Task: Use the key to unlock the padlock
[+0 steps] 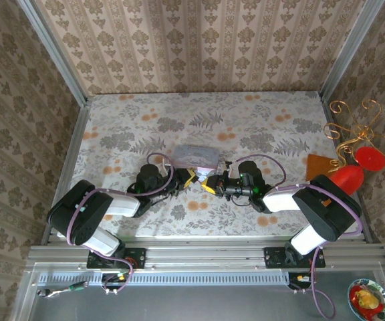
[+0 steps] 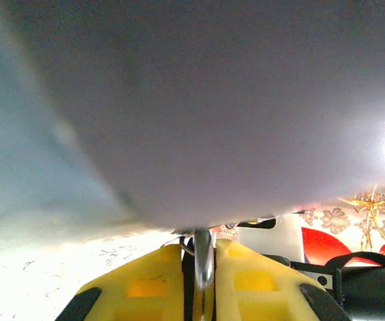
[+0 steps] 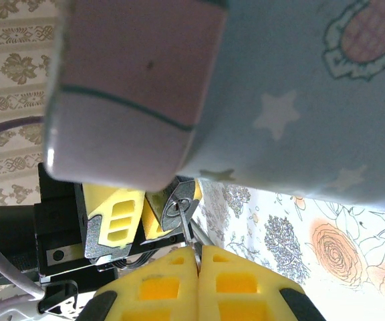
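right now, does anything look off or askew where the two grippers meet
Nothing spilled or damaged. The left gripper grips the padlock, the right gripper is shut on the key, its tip at the keyhole face. One oddity: the pale blue tin sits right beside them, crowding the work.

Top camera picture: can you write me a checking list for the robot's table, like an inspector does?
Surface: floral cloth, flat, no spills seen.
Job's things: padlock gripped by its shackle; key tip seems to be at the keyhole.
Clutter: pale blue tin right by the pincers; orange card and gold wire stand at the right edge.
Pincers: left pincer shut on the padlock; right pincer shut on the key.
Cables: purple cables loop along both arms.
Surroundings: wallpapered walls; metal rail in front.
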Controlling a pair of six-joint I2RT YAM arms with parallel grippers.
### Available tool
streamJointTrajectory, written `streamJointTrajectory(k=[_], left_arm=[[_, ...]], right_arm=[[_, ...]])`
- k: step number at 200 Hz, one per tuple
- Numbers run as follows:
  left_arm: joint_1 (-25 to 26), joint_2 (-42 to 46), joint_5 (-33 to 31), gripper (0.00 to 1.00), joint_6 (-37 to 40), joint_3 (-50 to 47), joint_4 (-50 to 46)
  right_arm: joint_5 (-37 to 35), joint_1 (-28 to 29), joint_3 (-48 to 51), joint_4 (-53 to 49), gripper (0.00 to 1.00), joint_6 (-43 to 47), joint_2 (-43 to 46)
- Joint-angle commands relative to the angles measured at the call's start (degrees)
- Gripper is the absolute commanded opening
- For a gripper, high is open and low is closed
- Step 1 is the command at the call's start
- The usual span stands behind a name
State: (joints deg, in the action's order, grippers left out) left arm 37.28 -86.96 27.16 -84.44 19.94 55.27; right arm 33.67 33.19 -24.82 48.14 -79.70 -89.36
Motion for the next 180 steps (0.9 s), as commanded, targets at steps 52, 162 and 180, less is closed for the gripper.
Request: streamJointTrajectory(k=[52,162,180], left_arm=[[2.3,2.1,4.4,0.0,0.5,2.5,0.8],[4.8,1.4,2.5,0.0,-0.1,3.7,1.4],[4.9,1.2,2.5,0.0,-0.4,3.9,1.9]], right_arm=[[-3.1,-1.6,-2.9,0.3,0.0,0.9,-0.5],[-5.7,-0.2,-4.2,5.6,0.0,-2.0,-4.3],[-6.2,-0.2,-4.0,7.7,0.0,-3.2,-5.4]])
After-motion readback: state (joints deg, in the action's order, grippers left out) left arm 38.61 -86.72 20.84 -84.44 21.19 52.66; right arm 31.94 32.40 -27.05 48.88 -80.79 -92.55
